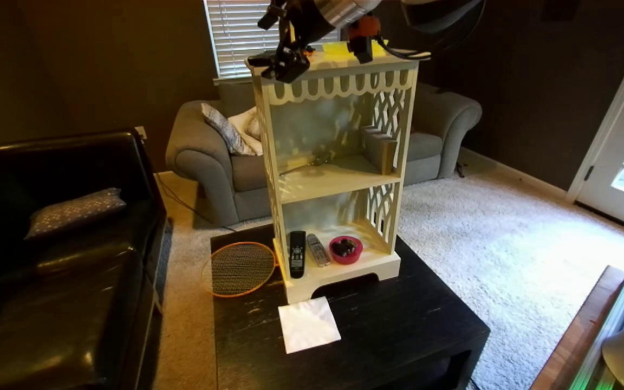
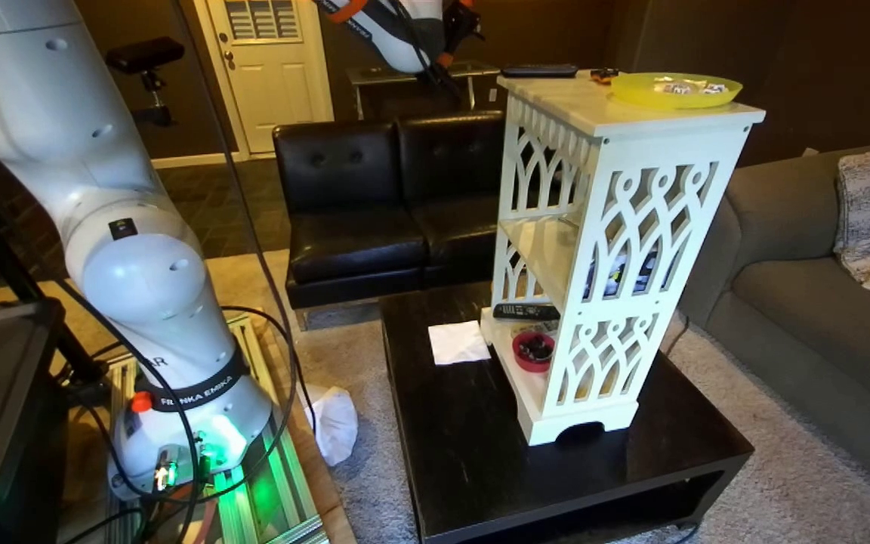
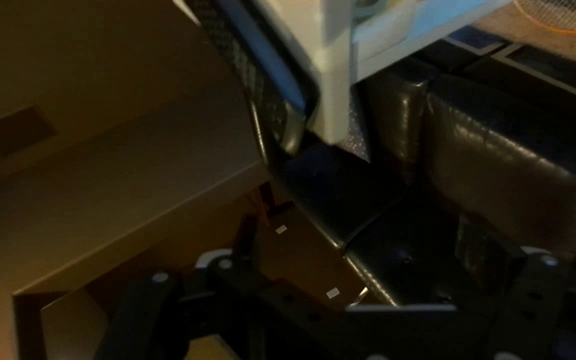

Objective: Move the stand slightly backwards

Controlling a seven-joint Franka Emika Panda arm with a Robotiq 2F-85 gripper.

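The stand is a cream-white shelf unit with scalloped trim under its flat top. It stands upright on the dark low table, and its fretwork side shows in an exterior view. My gripper is by the stand's top front corner, empty and with its fingers apart. In an exterior view my gripper appears apart from the stand, with background between them. In the wrist view the stand's corner is at the top, beyond the open fingers. Contact with the stand cannot be made out.
On the stand's top are a black remote, a small orange item and a yellow bowl. Lower shelves hold a box, remotes and a red bowl. A racket, white paper and sofas are near.
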